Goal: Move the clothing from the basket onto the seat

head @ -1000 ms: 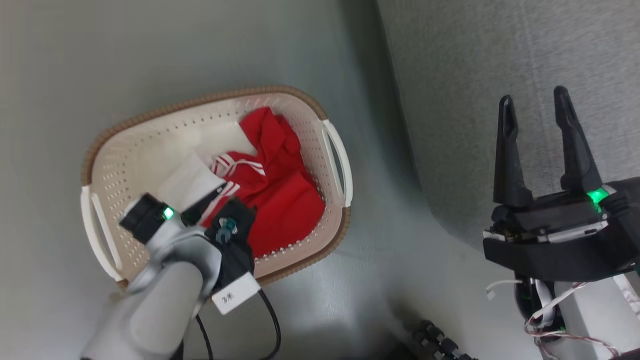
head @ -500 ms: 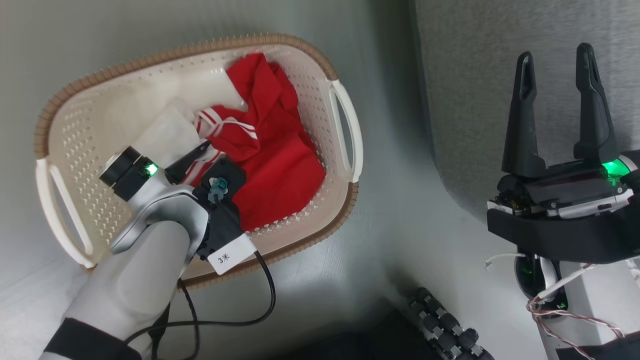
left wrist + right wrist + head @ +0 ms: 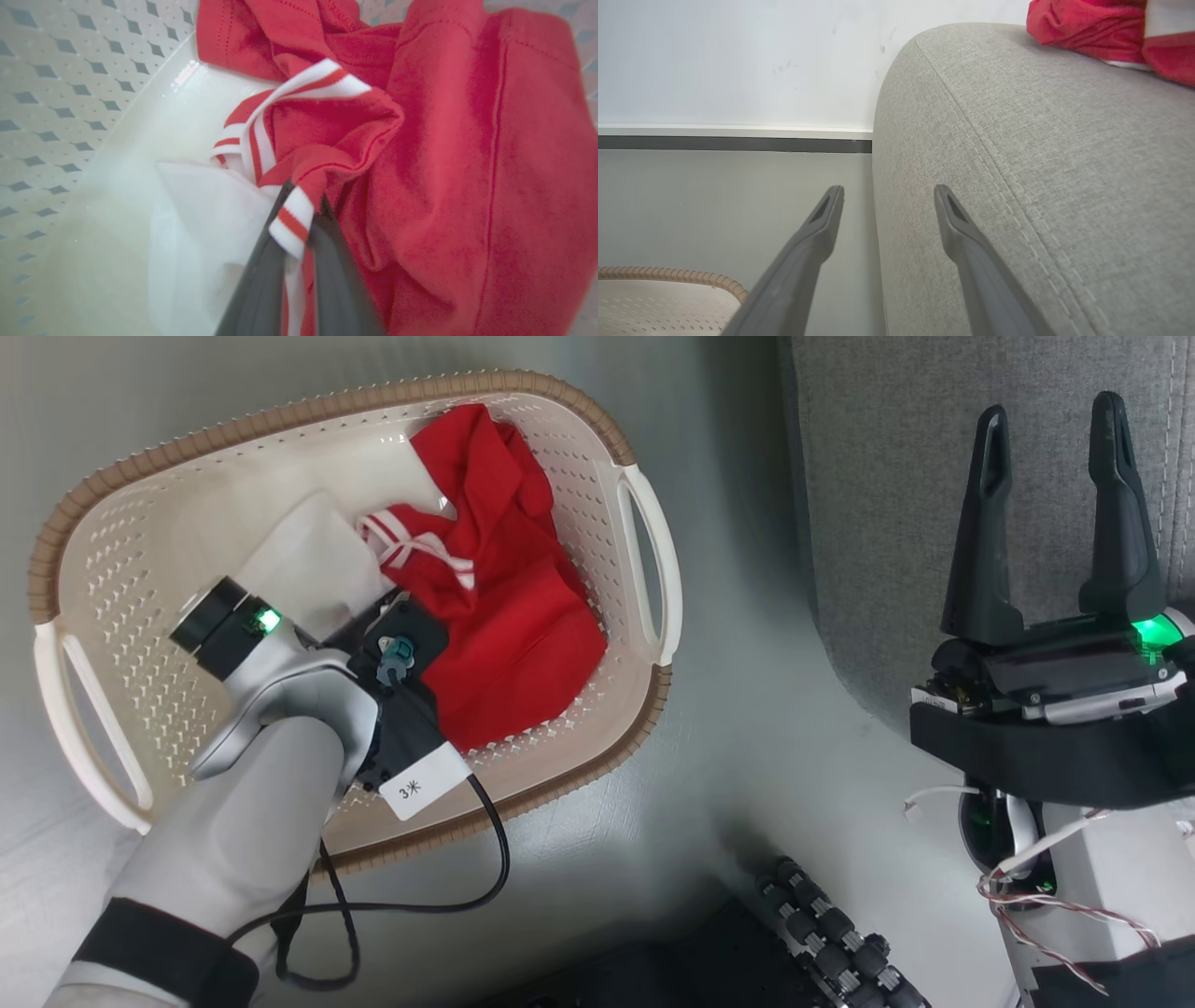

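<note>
Here our left gripper [image 3: 301, 198] is down inside the laundry basket [image 3: 280, 415], its two dark fingers pressed together on the red-and-white striped trim [image 3: 290, 223] of a red garment [image 3: 467, 163]. That garment lies crumpled against the basket wall on the sofa side. A white piece of cloth [image 3: 201, 219] is spread on the basket floor just beside it; we cannot tell whether it belongs to the same garment. The perforated wall and a loop handle [image 3: 649, 560] stand between the garment and the grey sofa [image 3: 896, 476], and a strip of grey floor [image 3: 747, 728] separates basket from sofa. Our right gripper [image 3: 1050, 429] hovers at the sofa's rounded edge, fingers apart and holding nothing. In the right wrist view a second red garment [image 3: 1087, 28] with a white band lies on top of the sofa, well apart from those fingers. A black cable [image 3: 490, 868] loops from our left wrist across the basket's brown rim, next to a white label [image 3: 420, 786]. Beyond the sofa is a pale wall [image 3: 738, 60] with a dark skirting strip [image 3: 733, 143].
</note>
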### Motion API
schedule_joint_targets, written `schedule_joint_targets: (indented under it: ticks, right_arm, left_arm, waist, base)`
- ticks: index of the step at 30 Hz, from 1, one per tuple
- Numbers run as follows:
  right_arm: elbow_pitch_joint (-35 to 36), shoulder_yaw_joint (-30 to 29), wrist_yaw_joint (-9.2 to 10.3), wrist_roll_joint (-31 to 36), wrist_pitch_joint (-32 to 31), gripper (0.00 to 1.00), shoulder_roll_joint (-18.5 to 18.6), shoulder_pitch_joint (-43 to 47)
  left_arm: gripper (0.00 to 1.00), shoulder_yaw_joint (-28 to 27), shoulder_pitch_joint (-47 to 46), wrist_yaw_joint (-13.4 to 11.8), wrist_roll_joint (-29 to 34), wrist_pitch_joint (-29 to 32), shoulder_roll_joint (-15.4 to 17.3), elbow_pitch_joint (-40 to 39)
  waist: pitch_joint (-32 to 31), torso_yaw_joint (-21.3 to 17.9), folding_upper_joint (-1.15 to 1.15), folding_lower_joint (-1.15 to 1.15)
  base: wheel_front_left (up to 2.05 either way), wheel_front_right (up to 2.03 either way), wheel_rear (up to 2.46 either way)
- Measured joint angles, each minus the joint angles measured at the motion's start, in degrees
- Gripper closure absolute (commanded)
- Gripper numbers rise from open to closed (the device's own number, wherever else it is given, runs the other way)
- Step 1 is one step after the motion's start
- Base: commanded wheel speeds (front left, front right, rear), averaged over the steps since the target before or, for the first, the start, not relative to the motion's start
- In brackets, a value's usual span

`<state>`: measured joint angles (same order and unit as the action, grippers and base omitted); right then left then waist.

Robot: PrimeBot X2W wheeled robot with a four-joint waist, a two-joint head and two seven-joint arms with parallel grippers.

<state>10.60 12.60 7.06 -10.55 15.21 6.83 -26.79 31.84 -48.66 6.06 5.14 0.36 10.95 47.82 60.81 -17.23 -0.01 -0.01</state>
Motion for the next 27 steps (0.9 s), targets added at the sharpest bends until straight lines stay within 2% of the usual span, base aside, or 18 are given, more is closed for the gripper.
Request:
schedule_joint_targets:
  ticks: [4, 7, 17, 27]
  right_arm:
    - [-1.6, 0.7, -0.11, 0.0, 0.0, 0.00, -0.5, -1.5]
    - [-3.5, 1.6, -0.92, 0.0, 0.0, 0.00, -0.9, -3.2]
    - [-10.2, 2.7, -3.61, 0.5, 0.0, 0.00, -1.5, -7.7]
    - [-15.4, 1.7, -5.11, 1.0, -0.1, 0.00, -0.4, -8.3]
  left_arm:
    - [1.00, -1.2, -0.2, 0.0, -0.9, -2.0, -0.1, 0.0]
    - [1.00, -3.3, -0.2, -0.1, -2.8, -4.8, -0.1, -0.5]
    - [1.00, -3.4, 1.3, 0.0, -5.2, -13.0, -3.0, -1.6]
    - [1.00, -2.3, 2.2, 0.1, -5.7, -14.3, -5.3, -4.4]
  waist:
    - [-0.2, -0.3, 0.00, 0.00]
    - [-0.8, -0.7, 0.00, 0.00]
    - [-5.7, -0.1, 0.01, 0.01]
    - [-12.3, 3.3, 0.00, 0.00]
  base:
    - [0.00, 0.00, 0.00]
    - [0.00, 0.00, 0.00]
    - [0.00, 0.00, 0.00]
    - [0.00, 0.00, 0.00]
